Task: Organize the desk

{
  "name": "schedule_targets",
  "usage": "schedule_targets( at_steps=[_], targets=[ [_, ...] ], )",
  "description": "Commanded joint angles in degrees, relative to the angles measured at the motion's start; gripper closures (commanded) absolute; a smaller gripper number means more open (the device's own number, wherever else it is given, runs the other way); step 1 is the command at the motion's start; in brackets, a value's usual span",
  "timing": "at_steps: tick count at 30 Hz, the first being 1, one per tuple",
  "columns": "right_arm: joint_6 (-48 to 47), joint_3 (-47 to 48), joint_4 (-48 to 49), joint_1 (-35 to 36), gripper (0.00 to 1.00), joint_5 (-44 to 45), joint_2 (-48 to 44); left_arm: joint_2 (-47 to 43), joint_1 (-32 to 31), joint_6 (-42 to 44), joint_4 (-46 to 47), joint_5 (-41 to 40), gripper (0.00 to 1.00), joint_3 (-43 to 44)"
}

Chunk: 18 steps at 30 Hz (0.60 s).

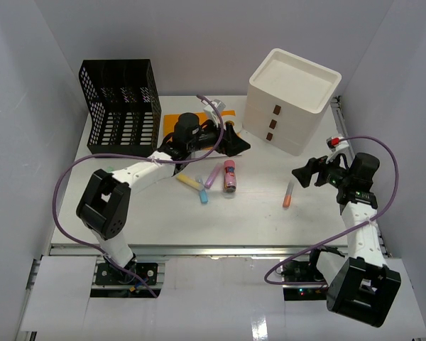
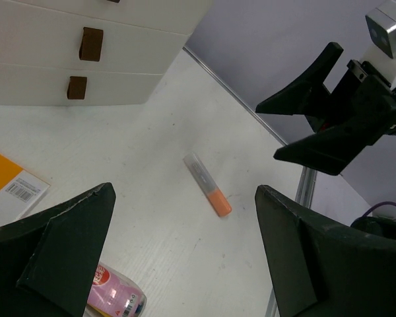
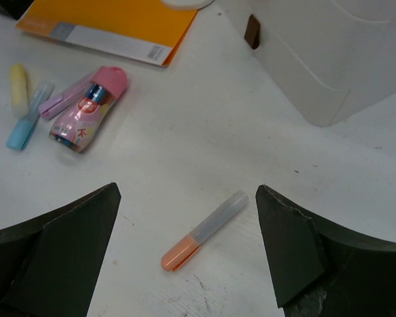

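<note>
The left hand [image 2: 183, 188] has its two black fingers spread wide apart with nothing between them. Its wrist camera looks past them at bare tabletop [image 2: 152, 139] and, farther out, an orange highlighter [image 2: 208, 185] with a clear cap lying flat by itself. In the overhead view this hand sits toward the back of the tabletop, just left of the white three-drawer box [image 1: 292, 99] and by the right end of an orange booklet [image 1: 172, 122].

The right hand [image 3: 188, 189] is likewise open, fingers apart and holding nothing. The orange highlighter lies between them in its wrist view, and the overhead view puts it just beside the hand on its left. The hand is well above the surface, not on it.

Nearer the middle lies a small cluster: a pink bottle [image 1: 229, 175] on its side, a purple highlighter [image 1: 213, 175] just left of it, then a yellow highlighter [image 1: 188, 182] and a blue highlighter [image 1: 203, 195] close together. The cluster is well apart from the orange highlighter.

A black mesh file rack [image 1: 124, 106] stands at the back left corner and the drawer box at the back right, its three brown pulls facing forward. The white tabletop carries all of this, and a metal rail [image 1: 213, 249] runs along its near edge above the arm bases.
</note>
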Motion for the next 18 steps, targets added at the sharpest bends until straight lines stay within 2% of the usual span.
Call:
schedule_targets(
  at_steps=[1,8,13,18],
  targets=[
    [-10.68,3.66,-5.53,-0.23,0.10,-11.47,0.38,1.67,-1.53,3.52,-2.21,-3.45,0.02,4.04],
    [-12.53,2.61,-5.29,-0.32,0.10,-16.13,-1.31,6.91,-3.54,7.16,-3.02,-8.91,0.02,10.86],
    [-12.28,2.61,-5.12,-0.49,0.10,-16.39,-1.07,14.21,-4.87,7.88,-2.96,-12.30,0.11,18.74],
    [-11.54,2.78,-5.10,-0.93,0.10,-16.21,-0.88,21.04,-5.70,6.77,-1.12,-14.42,0.15,26.75]
  ],
)
